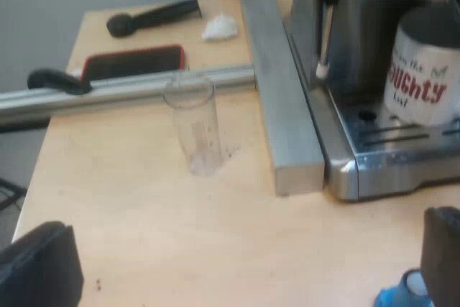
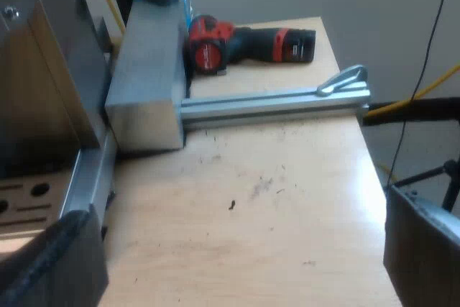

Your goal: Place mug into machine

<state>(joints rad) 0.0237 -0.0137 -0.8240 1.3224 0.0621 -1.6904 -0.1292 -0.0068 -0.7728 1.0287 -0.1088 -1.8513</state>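
A pale wooden desk point(image 1: 144, 206) carries everything. The espresso machine point(image 1: 345, 106), brushed steel, stands along one side of it, its slotted drip tray point(image 1: 402, 134) facing the left wrist camera. A thick square metal beam point(image 1: 277, 91) lies on the desk just beside the machine's base, and a slimmer aluminium rail point(image 1: 129, 88) meets it at a right angle.

The mug point(image 1: 424, 70) stands upright on the drip tray, inside the machine's front bay. It is white with a dark upper part. Red block letters read "AUGHTY", the start of the word curving out of sight; smaller black writing above seems to include "the".

A clear measuring glass point(image 1: 194, 131) stands upright on the desk near the rail, with faint scale marks I cannot read. Bare desk lies open between it and the left gripper point(image 1: 241, 267), whose black fingers point(image 1: 39, 267) are spread wide with nothing between them.

The right gripper point(image 2: 241, 257) hovers over bare desk near the machine's side, fingers point(image 2: 61, 264) also spread wide and empty. Beyond the rail, a red and black power tool point(image 2: 248, 48) lies near the desk's far edge; its label is unreadable.
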